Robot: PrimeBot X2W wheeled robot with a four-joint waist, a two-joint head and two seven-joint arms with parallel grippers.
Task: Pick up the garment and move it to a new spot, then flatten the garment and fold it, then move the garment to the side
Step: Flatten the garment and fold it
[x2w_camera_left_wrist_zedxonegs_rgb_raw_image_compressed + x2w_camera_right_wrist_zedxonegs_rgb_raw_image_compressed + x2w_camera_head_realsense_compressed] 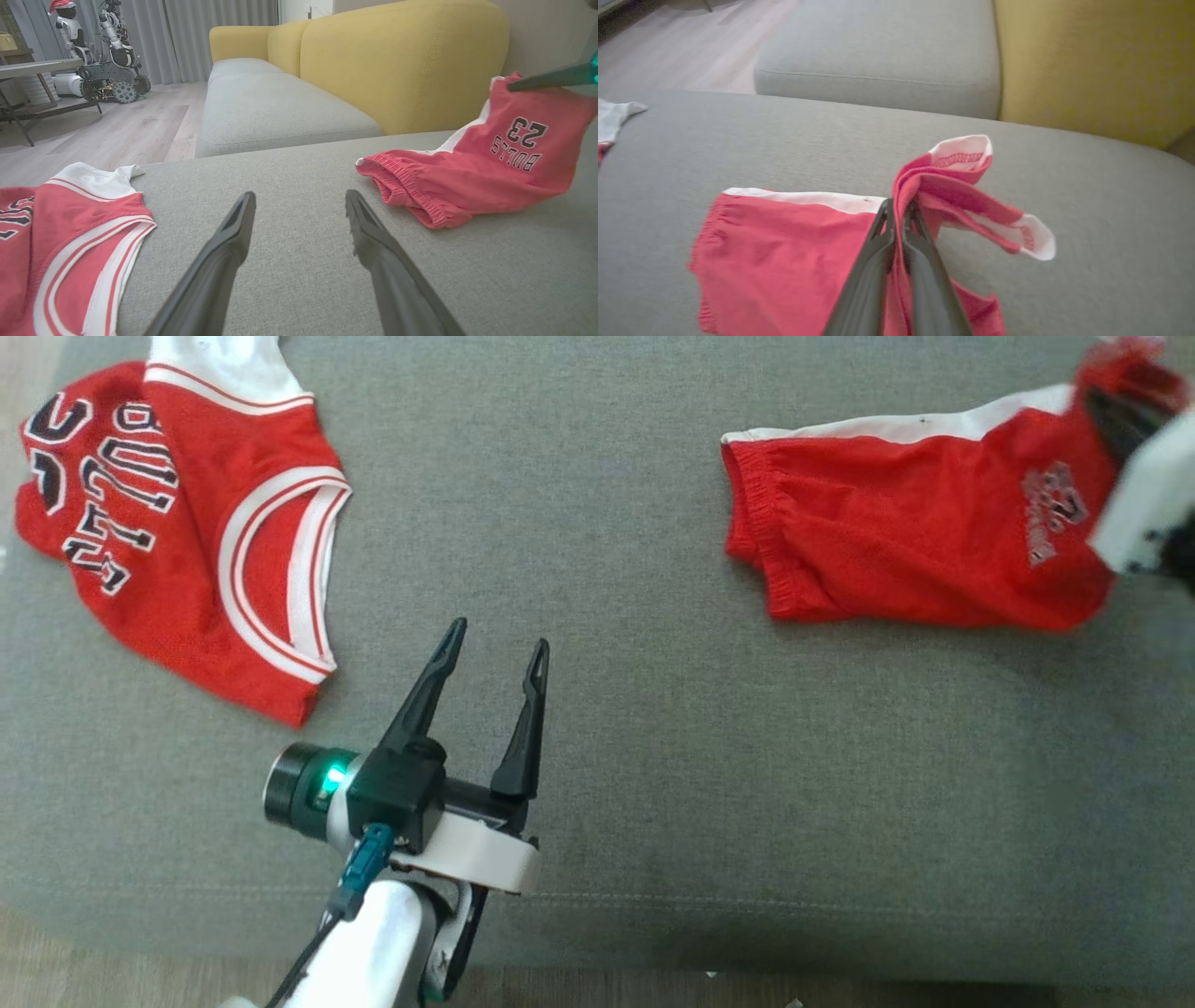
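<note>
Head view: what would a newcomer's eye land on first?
Two red garments lie on the grey cushion: a lettered jersey at far left and red shorts at right. The right gripper has its jaws shut on the shorts' far-right end, bunching the cloth up off the cushion. The left gripper hovers at lower centre, jaws open and empty.

This looks like a living room: a yellow sofa [402, 60], grey curtains [187, 37], a wood floor [117, 126], and small robots [112, 51] by the curtains.
</note>
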